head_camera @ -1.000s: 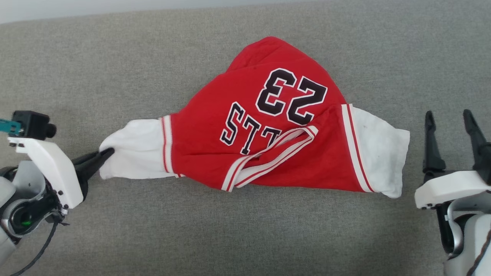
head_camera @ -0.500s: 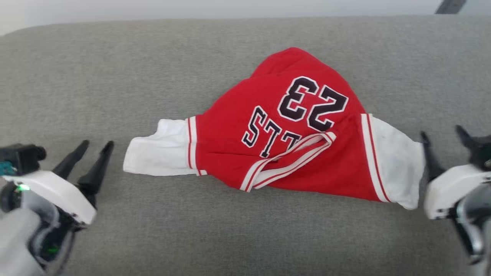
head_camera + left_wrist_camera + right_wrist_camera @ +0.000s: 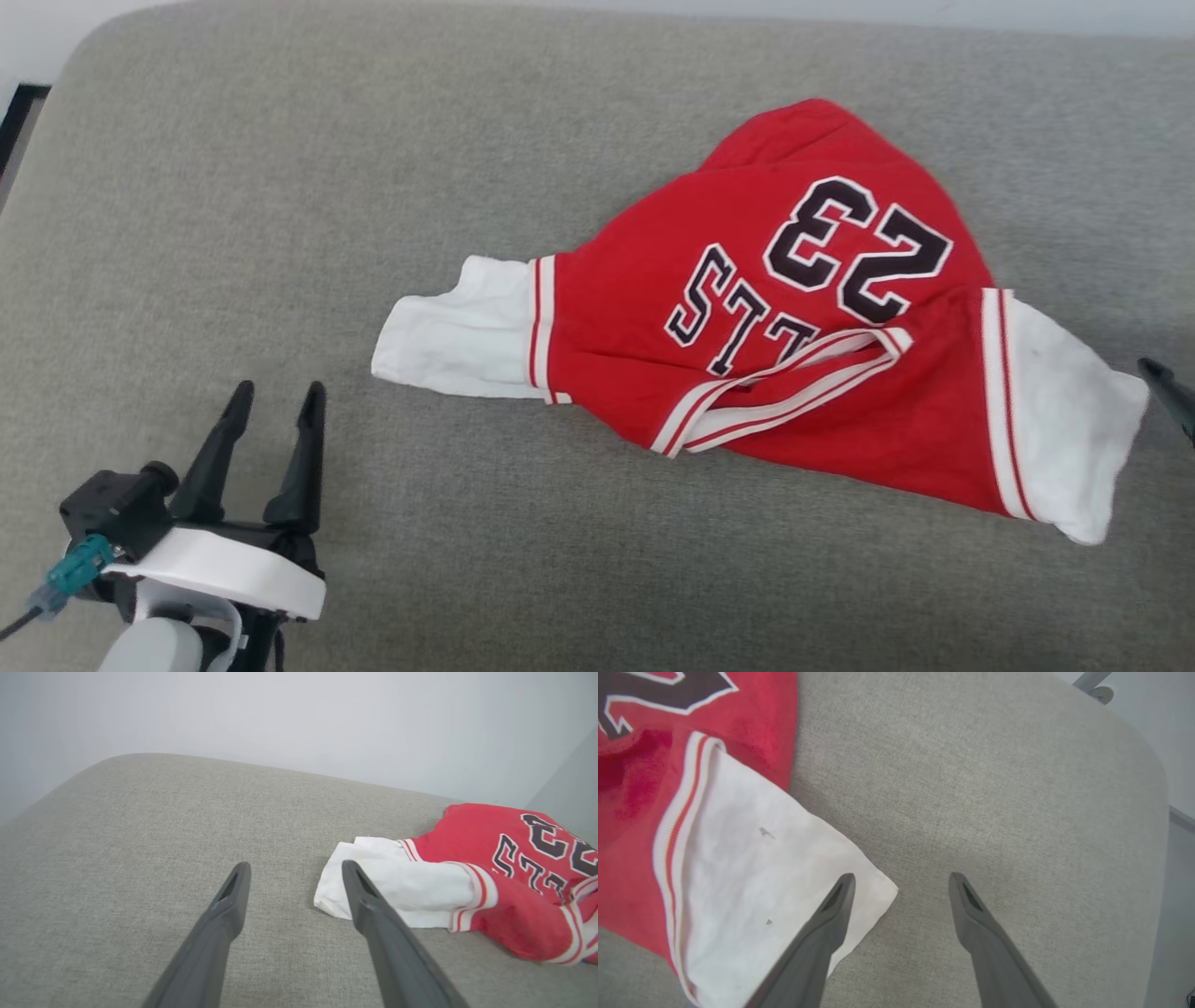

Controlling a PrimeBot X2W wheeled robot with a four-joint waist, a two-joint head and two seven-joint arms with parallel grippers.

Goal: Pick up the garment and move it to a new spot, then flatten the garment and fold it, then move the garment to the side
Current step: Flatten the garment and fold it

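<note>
Between left gripper (image 3: pixel 280 387) and right gripper (image 3: pixel 902 875), jaws spread, empty — garment (image 3: pixel 616 355) bunched on cushion (image 3: pixel 280 187)

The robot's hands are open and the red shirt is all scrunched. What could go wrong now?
1. The shirt lies bunched, striped trim flopped over the letters; folding now would likely trap wrinkles.
2. The right gripper is open at the corner of a white sleeve; pinching there might catch only a thin edge and slip.
3. The left gripper is open, apart from the other sleeve; it could close on bare cushion.
</note>
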